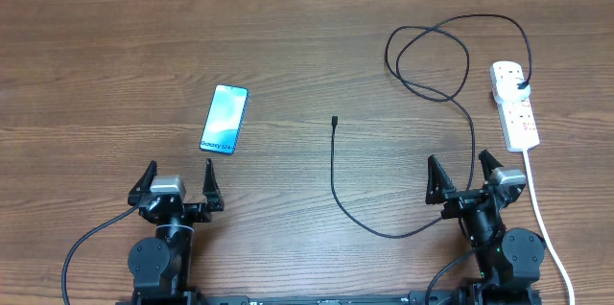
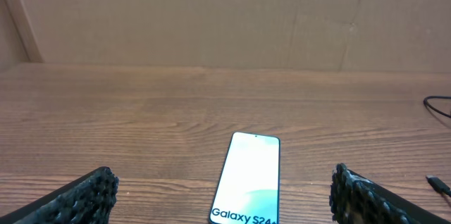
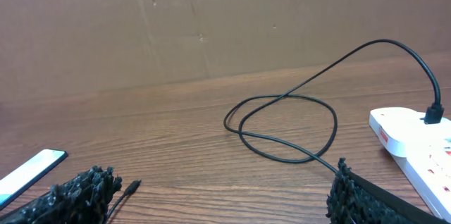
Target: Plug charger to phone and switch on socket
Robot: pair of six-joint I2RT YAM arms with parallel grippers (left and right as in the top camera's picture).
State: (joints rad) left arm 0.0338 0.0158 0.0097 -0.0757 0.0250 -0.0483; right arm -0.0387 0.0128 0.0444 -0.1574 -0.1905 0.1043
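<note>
I have both arms parked at the near edge of the surface (image 1: 288,36). My left claw (image 1: 180,171) is released, its fingers (image 2: 84,194) spread wide with nothing between them. The phone (image 1: 224,119) lies flat just beyond it, screen up and slightly tilted, with the "Galaxy S24" end nearest the claw. My right claw (image 1: 459,163) is also released and grips nothing. The charger (image 1: 333,166) lies loose on the surface. Its connector tip (image 1: 335,120) rests mid-surface, right of the phone and well apart from it. From there the cable runs toward me and curves right. Seen from overhead, it then heads far between the right claw's spread fingers, makes a loop at far right, and ends in a black plug (image 1: 521,85) seated in the socket (image 1: 515,104). The socket lies by the right edge, beyond the right claw, and its white cord (image 1: 539,211) trails toward the near edge beside that arm. I cannot tell how its switches are set.
</note>
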